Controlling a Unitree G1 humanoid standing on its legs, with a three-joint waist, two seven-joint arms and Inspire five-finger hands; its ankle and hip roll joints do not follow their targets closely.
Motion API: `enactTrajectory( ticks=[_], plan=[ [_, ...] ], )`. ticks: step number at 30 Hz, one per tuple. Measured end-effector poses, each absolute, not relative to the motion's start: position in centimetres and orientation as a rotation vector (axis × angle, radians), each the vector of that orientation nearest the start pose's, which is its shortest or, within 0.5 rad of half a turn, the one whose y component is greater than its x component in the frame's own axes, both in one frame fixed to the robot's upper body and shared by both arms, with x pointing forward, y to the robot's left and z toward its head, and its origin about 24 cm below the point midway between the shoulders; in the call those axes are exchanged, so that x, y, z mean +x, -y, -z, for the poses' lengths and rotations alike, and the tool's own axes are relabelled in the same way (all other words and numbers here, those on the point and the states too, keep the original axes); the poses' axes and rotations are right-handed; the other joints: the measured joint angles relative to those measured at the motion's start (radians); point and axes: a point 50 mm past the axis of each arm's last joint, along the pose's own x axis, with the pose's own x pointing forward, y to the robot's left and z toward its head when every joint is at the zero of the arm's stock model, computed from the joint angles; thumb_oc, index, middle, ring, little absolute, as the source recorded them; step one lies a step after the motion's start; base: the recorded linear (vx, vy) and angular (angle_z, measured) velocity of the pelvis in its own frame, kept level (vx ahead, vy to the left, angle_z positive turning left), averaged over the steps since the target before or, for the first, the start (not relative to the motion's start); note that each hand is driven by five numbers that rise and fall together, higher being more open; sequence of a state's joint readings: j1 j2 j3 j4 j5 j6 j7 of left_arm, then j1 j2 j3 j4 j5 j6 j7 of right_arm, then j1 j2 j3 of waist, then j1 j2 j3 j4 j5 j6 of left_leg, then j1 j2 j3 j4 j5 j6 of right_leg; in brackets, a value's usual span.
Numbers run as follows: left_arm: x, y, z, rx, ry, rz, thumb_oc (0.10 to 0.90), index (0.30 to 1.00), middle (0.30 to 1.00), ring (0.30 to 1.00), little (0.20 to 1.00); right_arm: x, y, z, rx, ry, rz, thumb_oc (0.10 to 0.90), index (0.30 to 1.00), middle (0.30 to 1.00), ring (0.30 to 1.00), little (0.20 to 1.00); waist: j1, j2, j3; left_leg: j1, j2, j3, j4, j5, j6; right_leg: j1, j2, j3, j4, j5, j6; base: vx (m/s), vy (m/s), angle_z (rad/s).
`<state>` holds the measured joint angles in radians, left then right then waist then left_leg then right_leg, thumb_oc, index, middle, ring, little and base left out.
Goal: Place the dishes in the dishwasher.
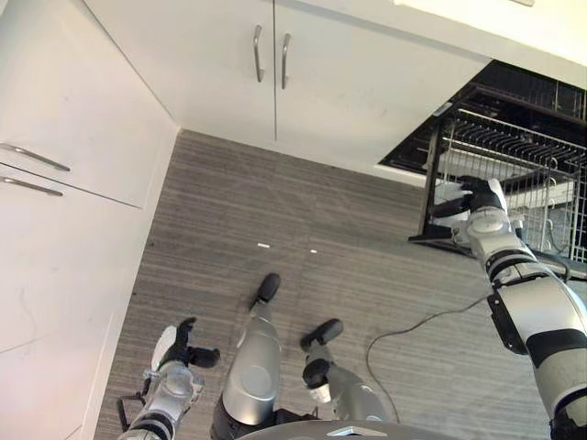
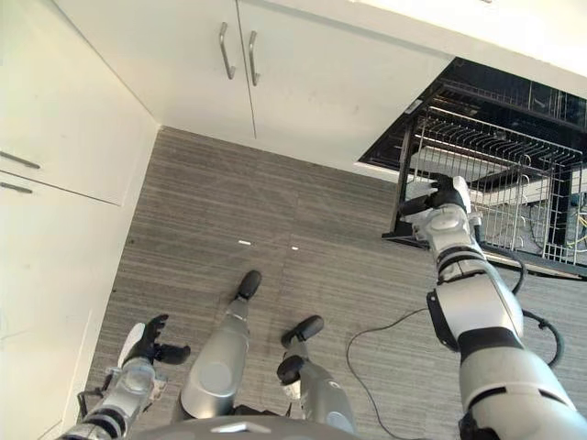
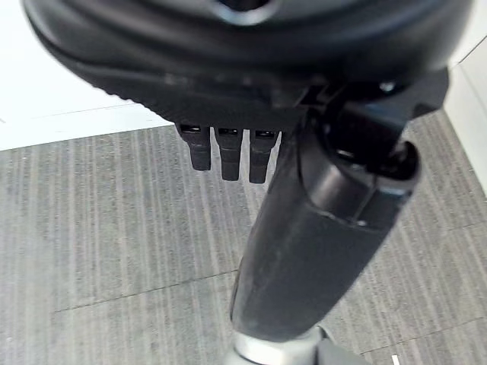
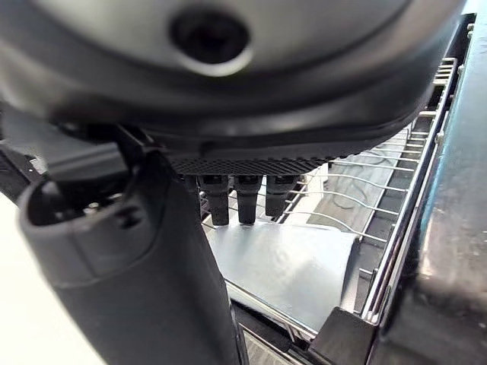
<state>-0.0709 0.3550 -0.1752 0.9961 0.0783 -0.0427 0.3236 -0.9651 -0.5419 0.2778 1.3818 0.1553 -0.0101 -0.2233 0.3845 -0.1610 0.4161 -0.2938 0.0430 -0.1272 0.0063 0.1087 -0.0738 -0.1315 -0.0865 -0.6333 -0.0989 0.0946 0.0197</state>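
Note:
The dishwasher stands open at the upper right, with its wire rack (image 1: 518, 156) pulled out. A white object (image 4: 289, 266) lies in the rack's near corner, also seen as a pale patch (image 2: 418, 190). My right hand (image 1: 475, 196) hovers just over that corner with its fingers (image 4: 237, 199) straight above the object and its thumb out to the side; it holds nothing. My left hand (image 1: 182, 345) hangs low at the lower left over the floor, open and empty, its fingers (image 3: 228, 156) relaxed.
White cabinets line the left side (image 1: 64, 183) and the back wall (image 1: 303, 73), with metal handles (image 1: 271, 55). Grey plank floor (image 1: 275, 202) spreads between them and the dishwasher. Two small white specks (image 1: 264, 246) lie on the floor.

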Motion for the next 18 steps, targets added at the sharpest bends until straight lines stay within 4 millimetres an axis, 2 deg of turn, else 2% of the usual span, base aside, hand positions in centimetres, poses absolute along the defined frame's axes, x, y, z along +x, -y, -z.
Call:
enactTrajectory(
  ticks=[5,6,8,9,10,12,13,15,17,18],
  plan=[
    [17.6,-27.0,10.8,0.636,-0.79,-0.287,0.8,0.9,0.9,0.9,0.9,38.2,28.6,-11.1,-0.523,-0.234,0.433,0.8,0.9,0.9,0.9,0.9,-0.019,-0.009,0.003,0.039,0.002,0.016,-0.003,-0.001,0.0,0.028,-0.001,0.018,0.0,0.0,0.0,0.02,0.074,-0.11],
    [17.5,-27.2,10.9,0.622,-0.803,-0.309,0.8,0.9,0.9,0.9,0.9,38.1,27.8,-11.5,-0.449,-0.141,0.425,0.8,0.9,0.9,0.9,0.9,-0.027,-0.017,0.003,0.062,0.002,0.028,-0.006,-0.003,0.0,0.041,-0.003,0.033,0.0,0.001,0.001,0.04,0.072,-0.27],
    [16.2,-27.9,11.4,0.599,-0.865,-0.366,0.8,0.9,0.9,0.9,0.9,37.7,25.1,-11.8,-0.331,0.01,0.364,0.8,0.9,0.9,0.9,0.9,-0.073,-0.041,-0.006,0.104,0.003,0.058,-0.014,-0.009,0.0,0.066,-0.007,0.06,0.0,0.003,0.004,0.03,0.151,-0.37],
    [15.8,-27.9,11.6,0.587,-0.882,-0.385,0.8,0.9,0.9,0.9,0.9,37.0,24.0,-12.0,-0.263,0.069,0.348,0.8,0.9,0.9,0.9,0.9,-0.085,-0.048,-0.009,0.117,0.003,0.068,-0.015,-0.014,0.006,0.074,-0.008,0.07,0.0,0.003,0.004,-0.01,0.189,-0.32],
    [15.0,-27.8,12.0,0.548,-0.911,-0.419,0.8,0.9,0.9,0.9,0.9,34.3,22.6,-11.2,-0.125,0.161,0.331,0.8,0.9,0.9,0.9,0.9,-0.101,-0.056,-0.019,0.138,0.001,0.089,-0.019,-0.019,0.005,0.088,-0.016,0.078,0.001,0.001,0.009,0.06,0.127,-0.3],
    [12.9,-27.2,13.2,0.511,-0.984,-0.429,0.8,0.9,0.9,0.9,0.9,30.3,20.8,-9.5,0.012,0.228,0.282,0.8,0.9,0.9,0.9,0.9,-0.144,-0.063,-0.053,0.171,-0.008,0.125,-0.013,-0.039,0.021,0.105,-0.027,0.113,0.002,0.003,0.012,0.07,0.19,-0.48],
    [12.3,-26.8,13.6,0.501,-1.011,-0.418,0.8,0.9,0.9,0.9,0.9,29.0,20.5,-8.7,0.074,0.22,0.279,0.8,0.9,0.9,0.9,0.9,-0.159,-0.061,-0.066,0.188,-0.01,0.144,-0.013,-0.047,0.02,0.114,-0.032,0.129,0.002,0.005,0.016,0.13,0.161,-0.55],
    [11.3,-26.4,14.1,0.485,-1.055,-0.403,0.8,0.9,0.9,0.9,0.9,27.6,20.6,-7.3,0.129,0.188,0.278,0.8,0.9,0.9,0.9,0.9,-0.19,-0.051,-0.1,0.191,-0.016,0.161,-0.009,-0.067,0.023,0.123,-0.041,0.143,0.002,0.007,0.025,0.1,0.139,-0.24],
    [11.0,-25.9,14.4,0.468,-1.061,-0.389,0.8,0.9,0.9,0.9,0.9,26.1,21.6,-7.0,0.22,0.197,0.285,0.8,0.9,0.9,0.9,0.9,-0.208,-0.02,-0.131,0.188,-0.022,0.177,0.003,-0.078,0.038,0.125,-0.053,0.141,0.002,0.004,0.038,0.09,0.16,-0.04],
    [10.4,-25.6,14.7,0.453,-1.086,-0.389,0.8,0.9,0.9,0.9,0.9,25.8,21.6,-7.7,0.259,0.233,0.268,0.8,0.9,0.9,0.9,0.9,-0.222,0.006,-0.152,0.192,-0.025,0.196,0.005,-0.082,0.044,0.127,-0.06,0.142,0.003,0.006,0.043,0.06,0.117,-0.06]
  ],
)
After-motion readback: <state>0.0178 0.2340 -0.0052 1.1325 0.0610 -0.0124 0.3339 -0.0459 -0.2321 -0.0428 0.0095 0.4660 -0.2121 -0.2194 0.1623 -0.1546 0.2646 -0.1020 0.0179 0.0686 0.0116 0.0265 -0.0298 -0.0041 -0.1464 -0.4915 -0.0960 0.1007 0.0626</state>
